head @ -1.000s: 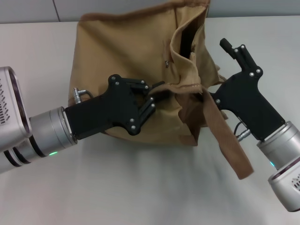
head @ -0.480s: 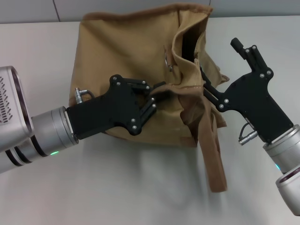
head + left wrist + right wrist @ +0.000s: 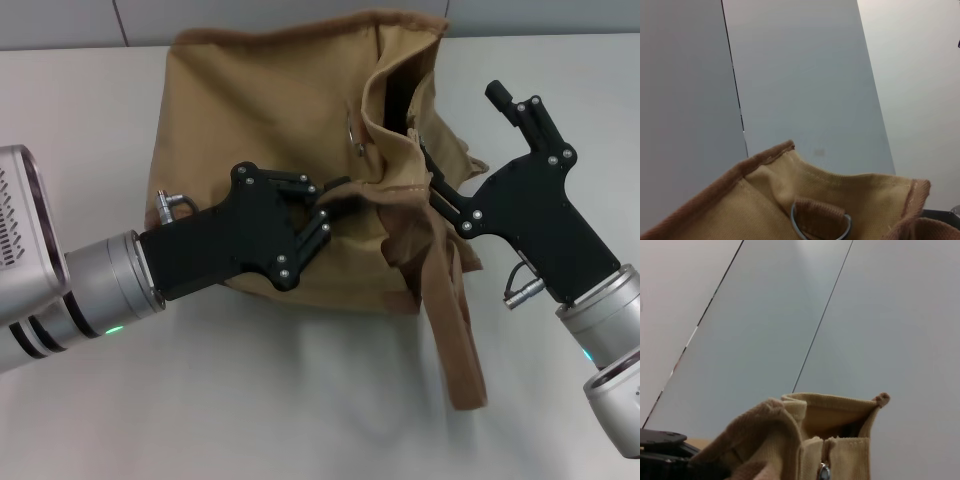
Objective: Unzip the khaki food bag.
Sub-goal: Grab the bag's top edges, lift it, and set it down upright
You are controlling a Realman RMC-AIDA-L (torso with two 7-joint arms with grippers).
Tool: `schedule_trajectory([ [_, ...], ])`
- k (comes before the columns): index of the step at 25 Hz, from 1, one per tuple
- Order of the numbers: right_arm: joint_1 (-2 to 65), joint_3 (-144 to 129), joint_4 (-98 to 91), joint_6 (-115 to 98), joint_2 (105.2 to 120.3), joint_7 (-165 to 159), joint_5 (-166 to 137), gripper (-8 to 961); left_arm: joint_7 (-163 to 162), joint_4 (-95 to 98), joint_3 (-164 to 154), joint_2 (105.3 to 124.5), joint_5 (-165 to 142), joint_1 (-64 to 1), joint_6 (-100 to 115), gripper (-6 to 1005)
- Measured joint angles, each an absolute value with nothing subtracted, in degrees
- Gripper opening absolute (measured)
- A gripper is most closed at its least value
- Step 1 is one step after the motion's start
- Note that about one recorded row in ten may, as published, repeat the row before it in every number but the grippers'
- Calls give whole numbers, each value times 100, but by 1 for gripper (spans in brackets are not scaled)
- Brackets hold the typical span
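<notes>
The khaki food bag lies on the table in the middle of the head view, its top opening gaping toward the right. A silver D-ring hangs beside the opening; it also shows in the left wrist view. My left gripper is shut on the bag's front fabric near a brown strap handle that trails over the table. My right gripper is at the bag's right end, open, one finger clear of the bag, the other against the fabric. The right wrist view shows the zipper slider.
The pale table stretches around the bag. A grey panelled wall with dark seams stands behind, seen in the wrist views. The two arms' silver wrists flank the bag at the front left and front right.
My right gripper has moved slightly out to the right. The brown strap has swung from lying out to the right to hanging straight toward the front. The left gripper has held still.
</notes>
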State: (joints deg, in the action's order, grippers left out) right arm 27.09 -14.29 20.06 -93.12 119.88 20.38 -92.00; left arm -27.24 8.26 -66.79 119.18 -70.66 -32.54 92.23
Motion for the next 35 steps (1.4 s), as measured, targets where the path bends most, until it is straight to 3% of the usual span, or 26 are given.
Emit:
schedule_trajectory([
  [5, 2736, -1462, 2013, -9226, 11988, 2039, -9215, 805, -2724, 826, -6679, 11918, -7066, -3252, 9251, 98],
  [11, 2799, -1414, 1972, -8895, 11987, 2053, -9679, 589, -2724, 825, -6680, 11917, -7065, -3251, 9243, 100],
  [21, 2882, -1424, 2012, -8770, 11989, 2064, -9712, 376, -2724, 827, -6680, 11918, -7057, -3252, 9251, 102],
  [24, 2898, -1424, 2013, -8769, 11988, 2058, -9712, 139, -2724, 827, -6680, 11918, -7056, -3252, 9256, 102],
  [30, 2919, -1428, 2005, -8742, 11989, 2048, -9712, 23, -2724, 826, -6679, 11918, -7056, -3256, 9255, 104],
  [35, 2925, -1423, 1991, -8672, 11988, 2043, -9712, 5, -2724, 826, -6622, 11918, -7045, -3252, 9339, 105],
])
